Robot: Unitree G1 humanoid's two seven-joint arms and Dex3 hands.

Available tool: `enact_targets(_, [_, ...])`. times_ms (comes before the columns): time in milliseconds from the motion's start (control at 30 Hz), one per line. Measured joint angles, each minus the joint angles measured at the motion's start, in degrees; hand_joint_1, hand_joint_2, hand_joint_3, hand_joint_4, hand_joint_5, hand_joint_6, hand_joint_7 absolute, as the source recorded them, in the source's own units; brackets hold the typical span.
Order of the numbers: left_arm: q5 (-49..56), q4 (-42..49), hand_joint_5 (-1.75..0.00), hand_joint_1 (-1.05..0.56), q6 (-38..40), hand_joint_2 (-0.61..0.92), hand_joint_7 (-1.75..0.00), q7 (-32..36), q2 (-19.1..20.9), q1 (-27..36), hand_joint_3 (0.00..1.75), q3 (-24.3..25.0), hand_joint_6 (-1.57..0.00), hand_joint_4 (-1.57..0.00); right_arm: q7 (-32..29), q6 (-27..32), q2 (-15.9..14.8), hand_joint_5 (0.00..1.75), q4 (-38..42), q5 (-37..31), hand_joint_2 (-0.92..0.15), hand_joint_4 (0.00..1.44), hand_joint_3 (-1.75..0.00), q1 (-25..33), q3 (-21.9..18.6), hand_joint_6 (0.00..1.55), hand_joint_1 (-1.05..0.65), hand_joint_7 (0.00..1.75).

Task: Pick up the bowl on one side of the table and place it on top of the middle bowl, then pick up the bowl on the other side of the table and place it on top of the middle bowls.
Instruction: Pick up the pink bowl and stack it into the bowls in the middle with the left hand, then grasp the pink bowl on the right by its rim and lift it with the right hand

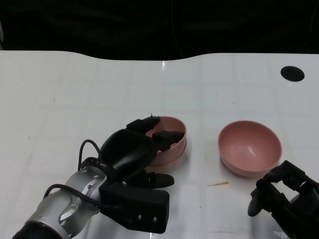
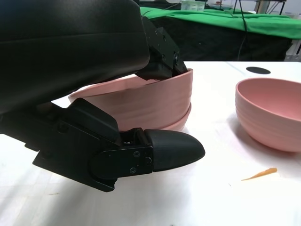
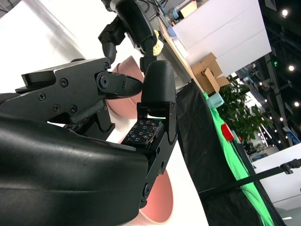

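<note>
Left hand (image 1: 132,149) open around stacked bowls' rim — no writing.

Right hand close up, with two pink bowls and the other hand beyond it.

The right hand (image 3: 117,141) fills the left and centre of the frame, fingers (image 3: 159,89) close together and holding nothing. A pink bowl (image 3: 157,200) shows at the bottom centre. Another pink bowl (image 3: 123,92) lies farther off, upper centre, where the left hand (image 3: 129,23) reaches down to it.
</note>
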Motion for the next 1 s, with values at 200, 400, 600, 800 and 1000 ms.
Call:
enact_targets(200, [-0.2,-4.5,-0.01,-0.9,0.3,0.92,-0.02,0.0,0.7,1.5,0.7,1.3,-0.3,-0.03,0.0,-1.5,0.0,1.46,0.0,-1.4,-0.85,0.91,-0.45,0.0,0.1,0.85,-0.11,1.17])
enact_targets(400, [-2.0,-12.2,-0.05,-0.88,0.0,0.92,-0.04,0.0,2.4,4.1,0.62,4.4,-0.41,-0.13,0.1,-13.8,1.1,1.39,3.1,-7.4,-0.79,0.93,-0.46,-0.2,0.5,0.87,-0.14,1.04])
enact_targets(600, [-4.2,-17.9,-0.16,-0.4,-5.3,0.91,-0.06,8.8,2.3,9.3,0.08,10.1,-0.85,-0.81,-1.7,-35.4,2.2,1.12,11.8,-17.7,-0.88,0.88,-0.28,-1.7,0.7,1.04,-0.26,0.44])
enact_targets(800, [-16.5,-17.9,-0.92,0.06,-16.2,0.64,-0.24,12.1,1.4,12.4,0.82,16.4,-1.21,-0.93,-7.9,-53.0,1.5,0.98,20.8,-26.8,-0.92,0.86,-0.16,-4.2,0.4,1.12,-0.32,0.19])
enact_targets(1000, [-35.5,-26.1,-1.73,0.06,-10.9,0.44,-1.62,-2.4,2.5,20.0,1.4,21.2,-0.77,-0.87,-10.6,-61.8,-0.1,0.84,25.8,-29.1,-0.92,0.75,-0.12,-6.1,0.6,1.06,-0.35,0.1])
